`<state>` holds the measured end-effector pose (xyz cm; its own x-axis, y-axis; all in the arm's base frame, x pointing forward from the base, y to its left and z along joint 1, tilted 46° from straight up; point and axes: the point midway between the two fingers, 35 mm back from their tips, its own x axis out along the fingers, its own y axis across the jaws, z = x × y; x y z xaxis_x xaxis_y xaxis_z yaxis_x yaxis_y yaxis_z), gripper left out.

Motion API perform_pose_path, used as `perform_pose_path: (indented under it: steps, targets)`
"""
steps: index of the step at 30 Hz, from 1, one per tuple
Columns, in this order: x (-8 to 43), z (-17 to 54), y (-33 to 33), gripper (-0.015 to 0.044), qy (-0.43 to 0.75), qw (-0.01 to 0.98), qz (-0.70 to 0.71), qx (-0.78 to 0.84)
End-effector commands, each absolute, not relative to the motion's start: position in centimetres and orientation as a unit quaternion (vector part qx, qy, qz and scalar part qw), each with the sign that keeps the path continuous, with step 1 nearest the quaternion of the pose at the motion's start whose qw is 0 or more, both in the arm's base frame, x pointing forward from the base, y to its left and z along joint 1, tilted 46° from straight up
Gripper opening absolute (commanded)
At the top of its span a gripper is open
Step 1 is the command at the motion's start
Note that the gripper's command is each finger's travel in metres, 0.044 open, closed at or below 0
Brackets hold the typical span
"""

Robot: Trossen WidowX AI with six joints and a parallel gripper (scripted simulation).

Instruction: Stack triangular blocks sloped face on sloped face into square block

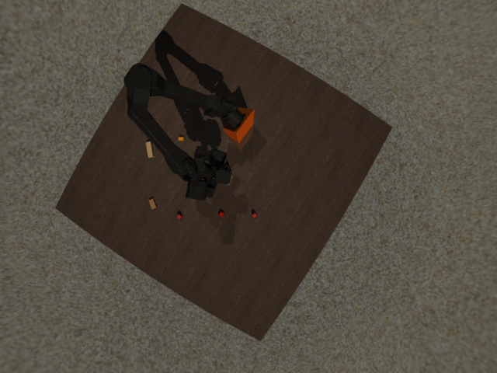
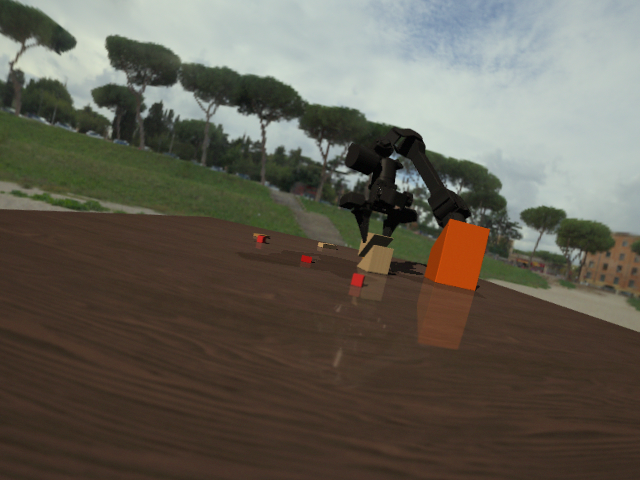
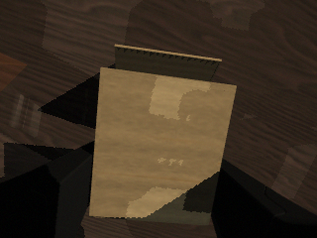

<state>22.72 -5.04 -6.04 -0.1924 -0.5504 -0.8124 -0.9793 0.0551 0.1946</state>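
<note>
Umbrella-topped pines and a grassy bank stand beyond the table under a cloudy sky, with an ochre building off to the right in the exterior view. Around the table (image 1: 304, 160) (image 2: 206, 335) (image 3: 277, 30), seen from above, spreads speckled grey-brown ground (image 1: 433, 241). Dark, streaky wood makes up the top, glossy enough to throw back the tall orange pedestal (image 1: 245, 127) (image 2: 460, 255) as a blurred reflection, and the black arm (image 1: 154, 138) (image 2: 426, 165) rises from it and bends over the wood, its shadow lying across the grain.

Down at the claw (image 1: 223, 176) (image 2: 375, 237) (image 3: 154, 154), the fingers are closed on the upper triangular block (image 2: 379, 243) (image 3: 158, 144), pale wood with its sloped face turned downward. Just under it sits the lower triangular block (image 2: 377, 259) (image 3: 165, 66), resting on the table near the pedestal, slope up; part of it shows past the held one in the wrist view. I can't tell from here whether the two slopes touch.

Three small red blocks, a first (image 1: 179, 215) (image 2: 262, 239), a second (image 1: 221, 213) (image 2: 306, 258) and a third (image 1: 254, 214) (image 2: 357, 280), lie spaced apart in a loose row. Elsewhere on the wood are a pale tan block (image 1: 149, 149) (image 2: 326, 245), a browner block (image 1: 152, 203) and a small orange block (image 1: 181, 138).
</note>
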Motion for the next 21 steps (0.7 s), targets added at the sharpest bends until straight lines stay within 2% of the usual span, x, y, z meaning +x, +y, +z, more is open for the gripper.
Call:
perform_pose_path:
  steps: [1,21]
  targets:
    - [22.77,-6.03,-5.09,0.0,0.67,0.278,0.383,-0.573]
    - [22.64,-6.95,-5.49,0.0,0.669,0.277,0.383,-0.573]
